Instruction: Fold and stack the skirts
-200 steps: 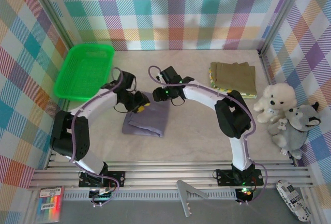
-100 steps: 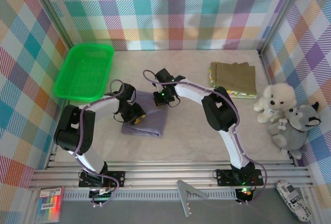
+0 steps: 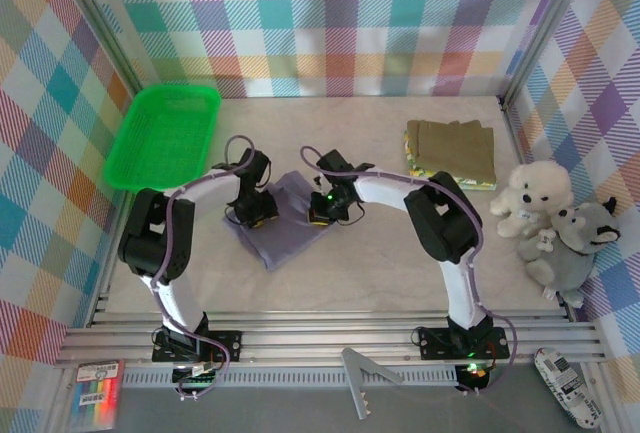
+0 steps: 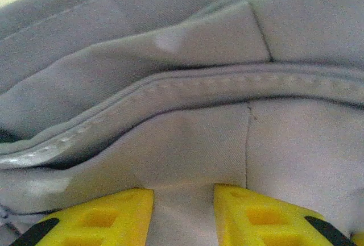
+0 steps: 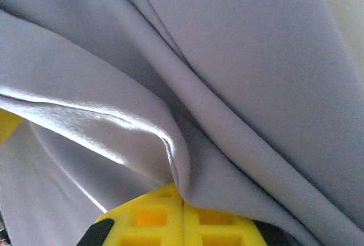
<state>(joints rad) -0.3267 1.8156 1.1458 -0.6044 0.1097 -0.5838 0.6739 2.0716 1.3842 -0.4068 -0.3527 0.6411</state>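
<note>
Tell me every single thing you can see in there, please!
grey-lavender skirt: one, grey-lavender, middle of the table
olive-brown skirt: one, olive-brown, folded, far right, on top of the floral one
floral skirt: one, pale flowery print, under the olive-brown skirt, with its edges peeking out
basket: one, green, far left
white plush toy: one, white, right edge
grey plush toy: one, grey, right edge, leaning on the white one
table: one, pale beige
walls: colourful checks, all around
left gripper: one, yellow fingers, cloth of the grey-lavender skirt between them
right gripper: one, yellow fingers, pinched shut on a fold of the same skirt
</note>
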